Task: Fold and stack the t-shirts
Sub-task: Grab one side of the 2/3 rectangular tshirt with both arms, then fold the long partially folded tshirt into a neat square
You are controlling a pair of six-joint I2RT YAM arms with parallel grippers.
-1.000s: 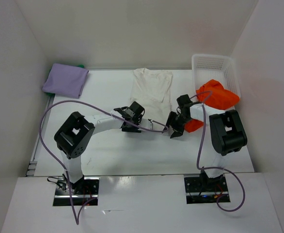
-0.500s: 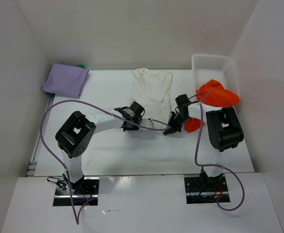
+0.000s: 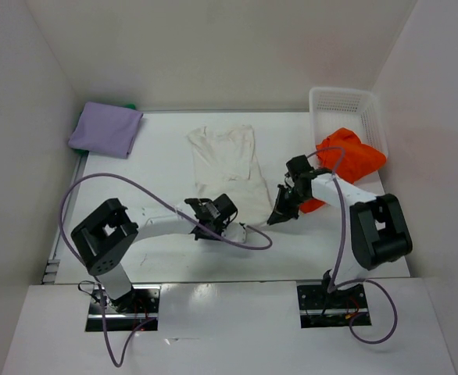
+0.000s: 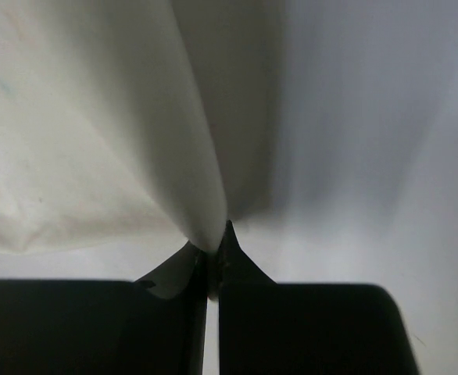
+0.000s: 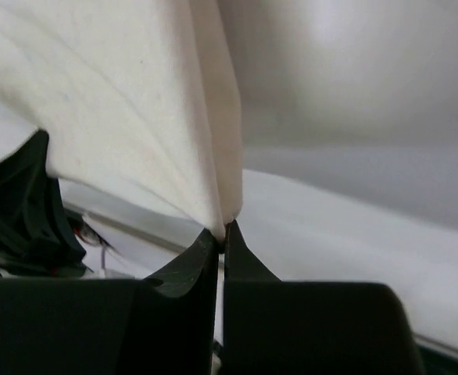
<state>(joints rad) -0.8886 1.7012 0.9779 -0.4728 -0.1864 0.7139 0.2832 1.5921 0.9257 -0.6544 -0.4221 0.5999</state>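
White t-shirt (image 3: 223, 156) is lying mid-desk (image 3: 159, 152), rumpled and creased, with its near hem lifting off the surface. I am holding that hem with both arms. Left claw (image 4: 212, 251) is pinching fully closed on a fold of white cloth. Right claw (image 5: 223, 233) is doing the same, jaws meeting with cloth trapped between them.

I am judging this as the spreading step ahead of the first fold. The next move is probably calling for both arms drawing evenly, with equal tension, so the hem is not skewing.

Lavender t-shirt (image 3: 105, 129) is sitting folded back-left. Orange-red t-shirt (image 3: 352, 152) is draping over the basket (image 3: 342, 100) rim.
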